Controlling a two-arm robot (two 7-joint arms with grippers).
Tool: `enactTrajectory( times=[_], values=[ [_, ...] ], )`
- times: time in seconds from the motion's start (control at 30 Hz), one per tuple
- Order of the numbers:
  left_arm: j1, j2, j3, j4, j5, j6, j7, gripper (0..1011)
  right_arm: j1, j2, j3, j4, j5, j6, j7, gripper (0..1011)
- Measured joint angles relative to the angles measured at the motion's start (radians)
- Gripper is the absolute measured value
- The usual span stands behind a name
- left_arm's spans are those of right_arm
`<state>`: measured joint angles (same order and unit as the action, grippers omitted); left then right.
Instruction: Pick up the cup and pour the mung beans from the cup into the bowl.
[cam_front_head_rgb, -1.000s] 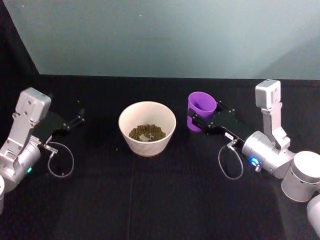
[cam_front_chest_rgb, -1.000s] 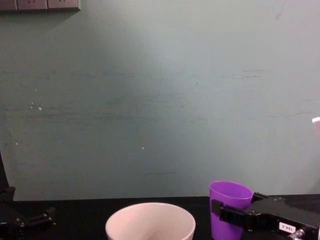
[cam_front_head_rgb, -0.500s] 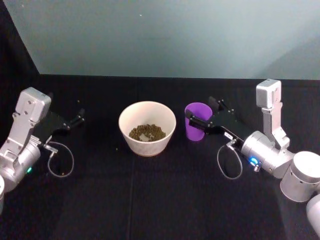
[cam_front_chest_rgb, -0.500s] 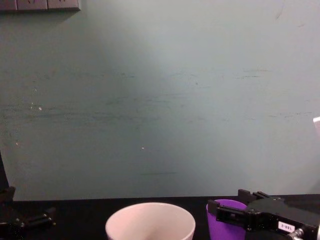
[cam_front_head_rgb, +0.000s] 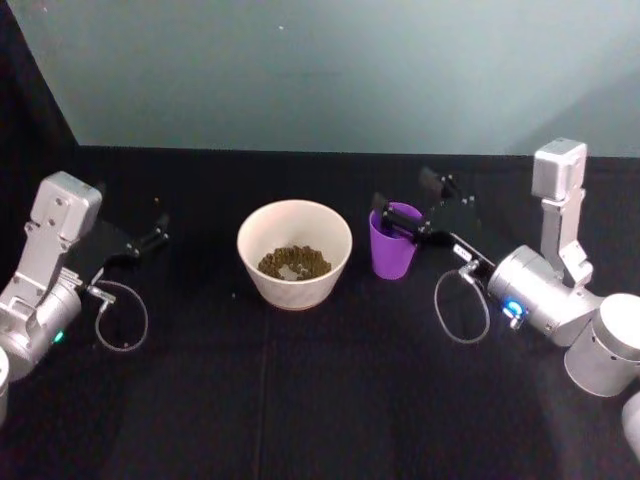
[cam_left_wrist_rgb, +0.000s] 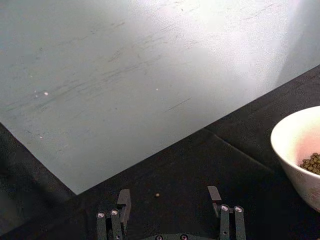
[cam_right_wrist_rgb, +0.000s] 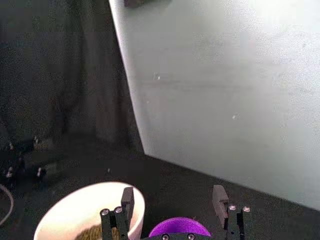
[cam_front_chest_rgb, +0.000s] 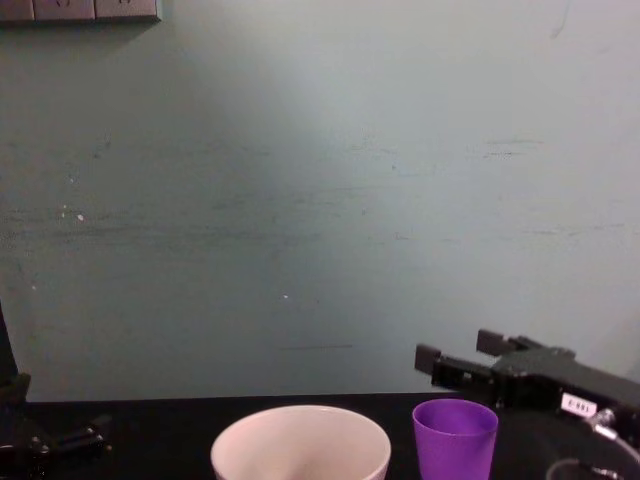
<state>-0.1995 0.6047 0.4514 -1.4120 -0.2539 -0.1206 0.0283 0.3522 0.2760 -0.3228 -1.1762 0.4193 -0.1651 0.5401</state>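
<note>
light: dim, even | glare: bright patch on wall (cam_left_wrist_rgb: 215, 30) | focus: soft, slightly blurred

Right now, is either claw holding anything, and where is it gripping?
Nothing is held. The right claw hangs open just above the purple cup, which stands on the table beside the bowl. The left claw is open too.

Backdrop and table

A plain pale blue-green wall (cam_front_chest_rgb: 320, 200), faintly scuffed, rose behind the matte black tabletop (cam_front_head_rgb: 300, 400). Dark black curtain (cam_right_wrist_rgb: 60, 75) hung at the wall's left edge. Grey wall outlet plates (cam_front_chest_rgb: 80, 10) sat high up, left.
</note>
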Motion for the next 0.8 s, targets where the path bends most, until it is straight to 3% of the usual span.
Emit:
enactTrajectory(
  times=[0.13,0.47,0.63,0.8],
  values=[
    [0.0,0.0,0.0,0.0,0.0,0.0,0.0,1000,-0.021,0.002,0.013,-0.043,-0.004,-0.008,-0.054,1003],
    [0.0,0.0,0.0,0.0,0.0,0.0,0.0,1000,-0.088,-0.009,0.083,-0.124,-0.15,-0.076,-0.296,1003],
    [0.0,0.0,0.0,0.0,0.0,0.0,0.0,1000,-0.096,0.004,0.103,-0.138,-0.196,-0.063,-0.336,1003],
    [0.0,0.0,0.0,0.0,0.0,0.0,0.0,1000,-0.098,0.023,0.112,-0.139,-0.243,0.0,-0.357,1003]
  ],
)
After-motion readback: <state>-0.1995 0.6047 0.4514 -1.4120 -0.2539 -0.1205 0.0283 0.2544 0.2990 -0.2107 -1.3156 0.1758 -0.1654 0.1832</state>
